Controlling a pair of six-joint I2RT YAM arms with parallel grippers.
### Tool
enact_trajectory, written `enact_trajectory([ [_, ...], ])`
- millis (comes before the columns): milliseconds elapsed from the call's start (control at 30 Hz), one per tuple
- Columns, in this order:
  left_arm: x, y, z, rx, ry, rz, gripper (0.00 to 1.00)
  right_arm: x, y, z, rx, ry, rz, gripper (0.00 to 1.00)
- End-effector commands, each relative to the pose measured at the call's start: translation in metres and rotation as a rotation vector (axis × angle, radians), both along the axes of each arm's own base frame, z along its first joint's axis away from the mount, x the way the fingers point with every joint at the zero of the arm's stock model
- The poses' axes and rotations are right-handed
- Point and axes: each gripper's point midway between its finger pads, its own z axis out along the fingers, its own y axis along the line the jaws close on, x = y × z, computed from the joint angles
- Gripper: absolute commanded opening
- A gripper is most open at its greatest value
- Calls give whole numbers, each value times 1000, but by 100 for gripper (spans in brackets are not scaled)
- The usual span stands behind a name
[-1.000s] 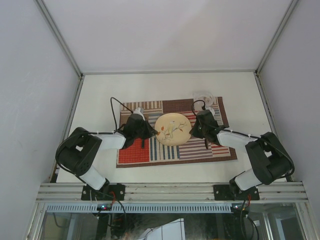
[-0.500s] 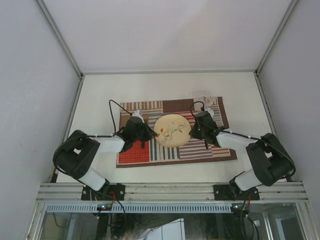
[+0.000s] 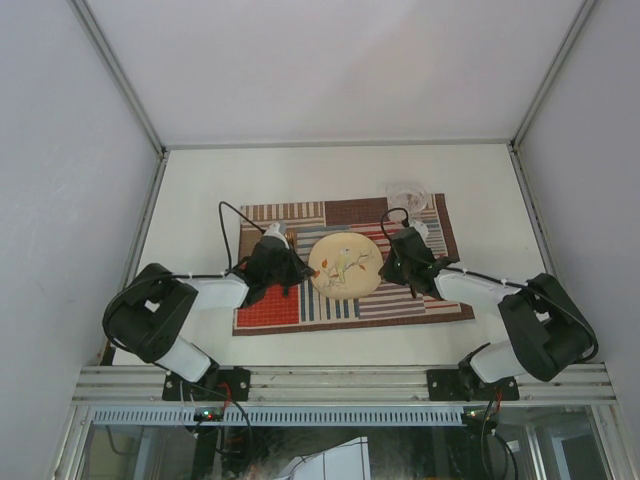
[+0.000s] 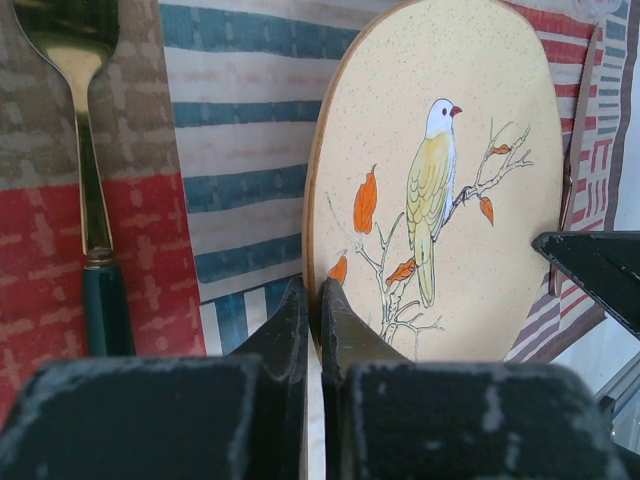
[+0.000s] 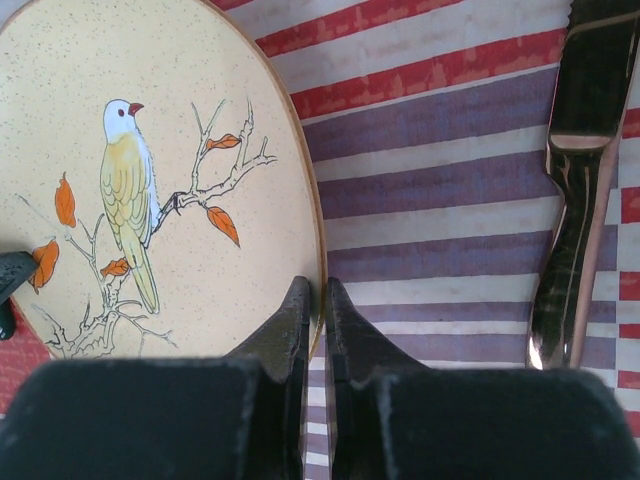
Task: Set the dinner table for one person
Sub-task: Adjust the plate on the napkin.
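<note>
Large matte white dinner table (image 3: pixel 300 180), aluminium-railed, fills the enclosure floor. Striped red, brown and blue patchwork placemat (image 3: pixel 270 305) lies centred, toward the near edge. Round cream plate (image 3: pixel 345 265) with a painted bird is at mid-mat. Left gripper (image 4: pixel 314 300) pinches its left rim, and right gripper (image 5: pixel 315 295) pinches its right rim. Green-handled gold fork (image 4: pixel 90 150) lies left of the plate, shiny metal knife (image 5: pixel 575 200) right. Clear glass (image 3: pixel 407 193) stands at the mat's far right corner.

A matte white dinner table (image 3: pixel 200 190), edged by aluminium rails (image 3: pixel 340 382), carries a red, brown and blue striped patchwork placemat (image 3: pixel 270 305) laid flat near its middle. A clear glass (image 3: pixel 407 193) stands at the mat's far right corner; whether on cloth or bare tabletop cannot be made out.
</note>
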Motion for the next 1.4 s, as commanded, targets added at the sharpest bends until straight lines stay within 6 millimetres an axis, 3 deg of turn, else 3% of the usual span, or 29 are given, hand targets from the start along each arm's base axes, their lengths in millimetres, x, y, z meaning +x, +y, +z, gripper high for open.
enact_trajectory([
  [0, -23, -19, 9, -37, -14, -115, 0, -5, 14, 13, 49, -24, 42, 0],
  [667, -33, -17, 9, -32, -22, -116, 0, -15, 13, 9, 36, -10, 46, 0],
  [800, -30, -16, 10, -21, -32, -110, 8, -14, 13, 9, 37, -12, 43, 4],
  [1067, -24, -16, 15, -3, -51, -108, 36, -14, 11, 12, 31, -23, 42, 26],
  [1367, -27, -5, 25, 11, -83, -83, 41, -14, 5, 17, 15, -38, 29, 28],
])
